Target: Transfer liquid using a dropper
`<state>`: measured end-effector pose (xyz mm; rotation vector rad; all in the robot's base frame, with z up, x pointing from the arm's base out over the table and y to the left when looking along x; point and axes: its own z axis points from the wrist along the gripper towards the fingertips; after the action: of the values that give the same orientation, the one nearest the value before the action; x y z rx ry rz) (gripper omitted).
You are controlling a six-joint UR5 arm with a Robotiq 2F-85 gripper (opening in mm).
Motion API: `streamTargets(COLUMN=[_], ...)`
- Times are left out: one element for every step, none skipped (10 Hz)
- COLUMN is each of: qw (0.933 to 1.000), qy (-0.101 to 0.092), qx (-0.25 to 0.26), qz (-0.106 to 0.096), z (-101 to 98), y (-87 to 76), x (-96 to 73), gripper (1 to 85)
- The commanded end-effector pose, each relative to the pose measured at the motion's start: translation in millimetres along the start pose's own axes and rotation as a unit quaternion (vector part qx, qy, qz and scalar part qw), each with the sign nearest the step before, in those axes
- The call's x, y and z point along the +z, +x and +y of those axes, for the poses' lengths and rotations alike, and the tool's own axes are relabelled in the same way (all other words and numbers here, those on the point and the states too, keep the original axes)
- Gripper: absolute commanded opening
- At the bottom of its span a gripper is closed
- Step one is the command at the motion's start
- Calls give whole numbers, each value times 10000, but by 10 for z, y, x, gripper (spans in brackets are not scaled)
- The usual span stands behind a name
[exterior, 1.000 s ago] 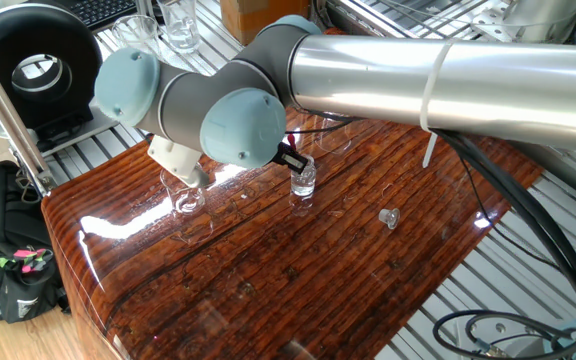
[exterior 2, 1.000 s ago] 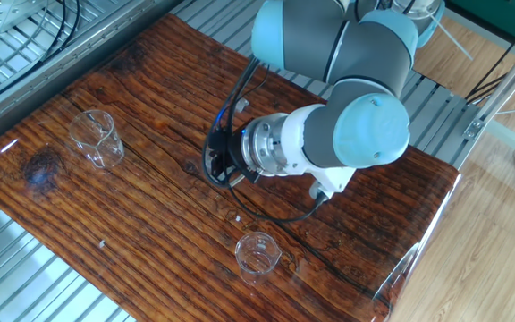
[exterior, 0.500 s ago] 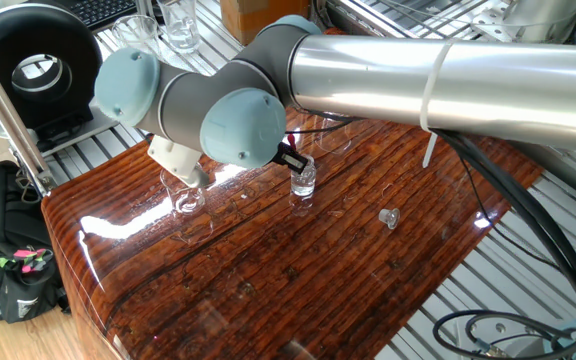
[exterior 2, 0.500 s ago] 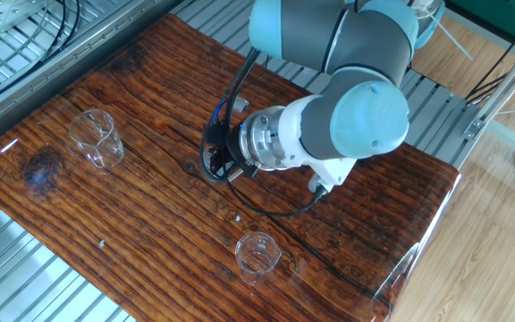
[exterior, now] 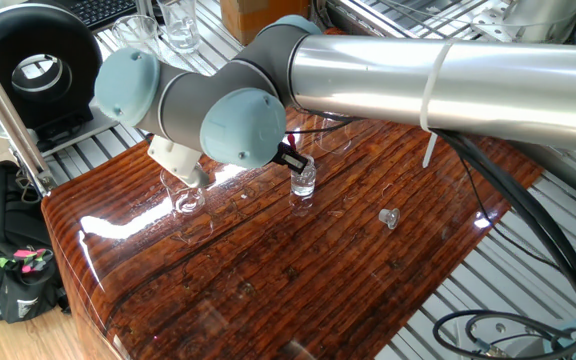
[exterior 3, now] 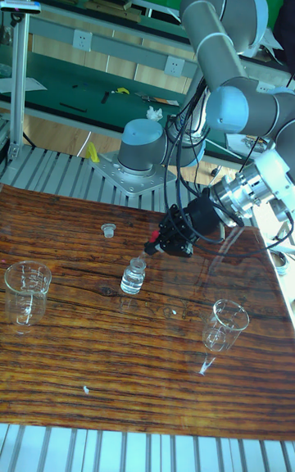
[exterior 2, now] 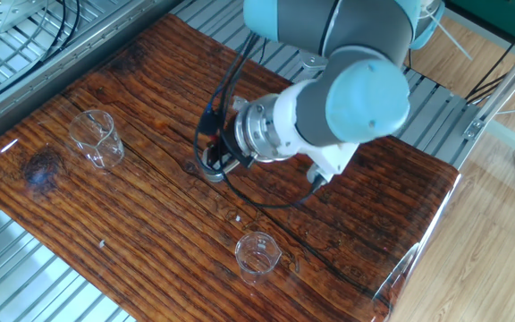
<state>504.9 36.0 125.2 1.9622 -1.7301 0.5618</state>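
In the tall fixed view my gripper [exterior 3: 161, 244] comes in from the right, tilted down, shut on the dropper [exterior 3: 146, 256]. The dropper's small red bulb sits between the fingers and its thin clear tube points down into the mouth of a small glass bottle [exterior 3: 133, 277]. Clear liquid [exterior 3: 131, 284] fills the lower part of that bottle. In one fixed view the gripper [exterior: 293, 160] hangs just over the same bottle [exterior: 304, 184]. In the other fixed view the gripper [exterior 2: 213, 154] covers most of the bottle, and the dropper is hidden there.
Two clear beakers stand on the wooden table: one at the left [exterior 3: 24, 292] [exterior 2: 97, 139], one at the front right [exterior 3: 223, 326] [exterior 2: 257, 253] [exterior: 188, 196]. A small clear cap [exterior 3: 106, 230] [exterior: 388, 216] lies apart from the bottle. Cables hang off the wrist.
In the other fixed view the wrist and gripper have shifted a little left and up the picture, over the small bottle. One fixed view shows no visible change.
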Motion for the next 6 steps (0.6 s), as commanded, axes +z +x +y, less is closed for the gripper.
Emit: streamTargets(qw=[9992,9990,9988,9987,9987,9986], qy=[15,28,32,40,57,81], qx=[146,169,177,185,193,195], qz=[-359,-420,-458,-465,-478,-491], z=[30,34,40,41,28,9], y=[-20,-30,-23,11,58,100], x=[-113,-125,-148,-183,-227,-259], gripper=[20,20,20,20,20,20])
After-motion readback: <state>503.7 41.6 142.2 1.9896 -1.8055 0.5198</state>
